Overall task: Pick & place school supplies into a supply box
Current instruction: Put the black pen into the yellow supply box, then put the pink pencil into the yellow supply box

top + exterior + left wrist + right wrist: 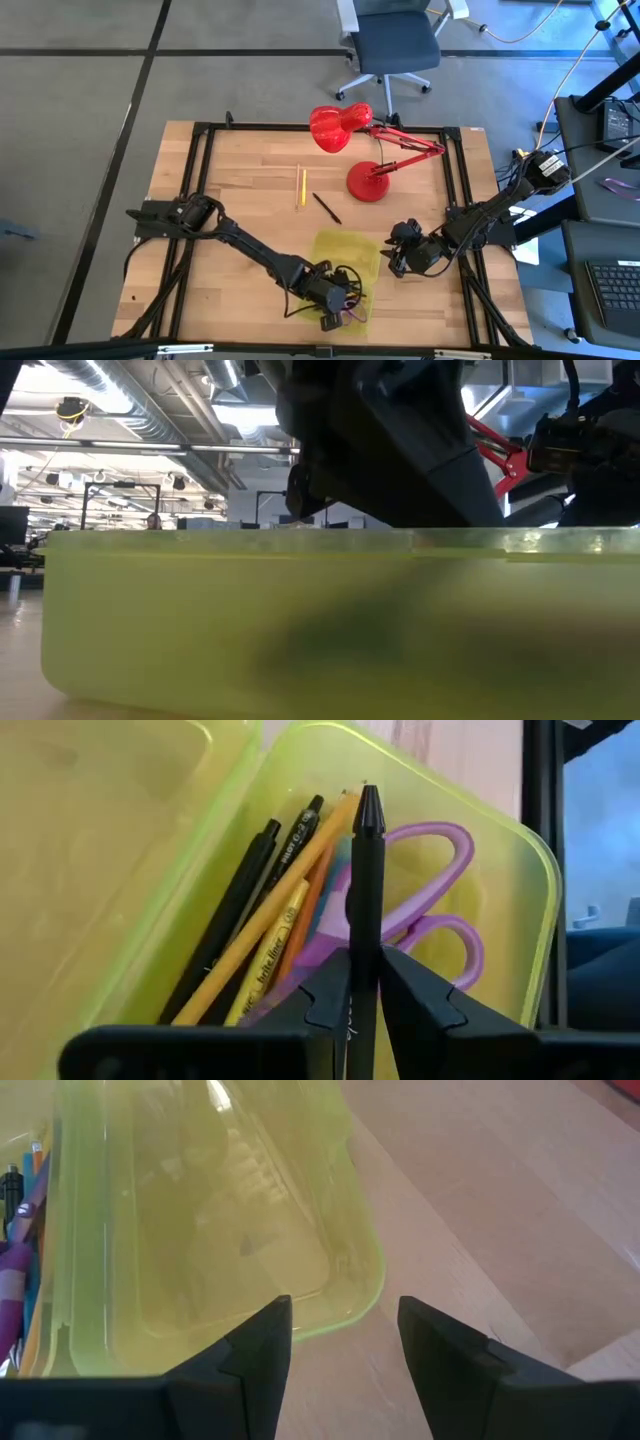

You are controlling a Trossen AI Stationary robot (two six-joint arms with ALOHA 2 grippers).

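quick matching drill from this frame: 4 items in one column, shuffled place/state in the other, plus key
1. black pen
2. purple scissors
3. red desk lamp
4. right gripper

a. open, at the empty half of the supply box
b. standing on the table's far side
c. lying in the box among the pens
d. between the fingers of the left gripper

Pairs: 1-d, 2-c, 3-b, 4-a

Grey floor [80,120], grey office chair [392,45] behind wooden table [250,180], ceiling ducts [130,400]
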